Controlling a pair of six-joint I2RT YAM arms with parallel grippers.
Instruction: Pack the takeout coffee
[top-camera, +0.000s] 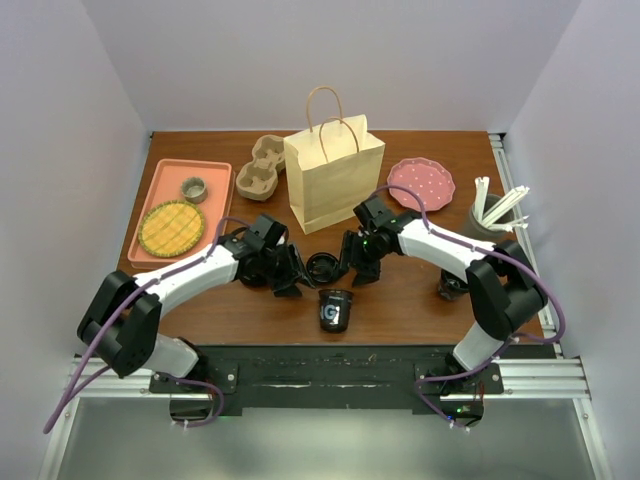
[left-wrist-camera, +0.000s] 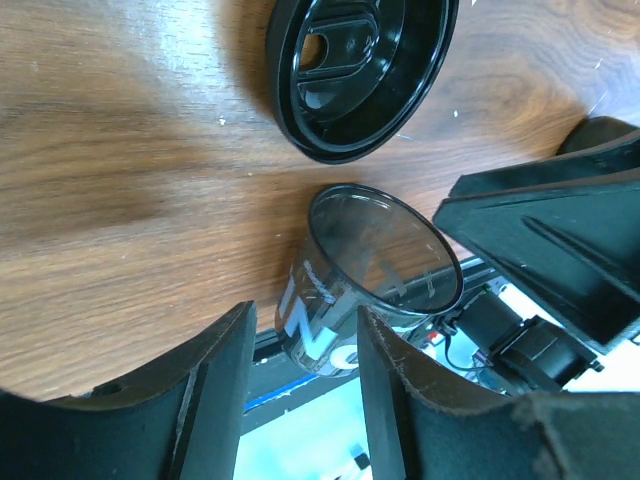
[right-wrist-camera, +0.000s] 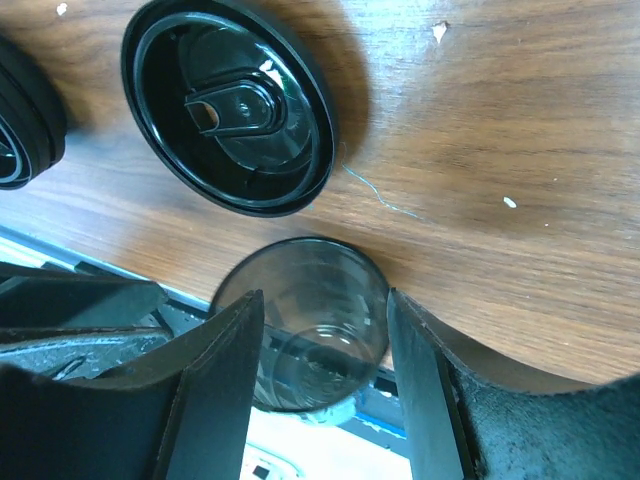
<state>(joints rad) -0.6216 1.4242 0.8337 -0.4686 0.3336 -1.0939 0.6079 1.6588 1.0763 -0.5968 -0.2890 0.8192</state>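
Brown wooden table.
Far left corner: salmon tray.
Far edge, left of centre: tan pulp cup carrier, just beside standing paper bag with handles.
Far right: pink dotted plate.
Right edge: grey holder with white sticks.
Centre: black lid flat on wood.
Near edge, centre: black cup, on its side, unlidded, apart from lid.
Near right: small black item, kind unclear.

L fingers apart, R fingers apart
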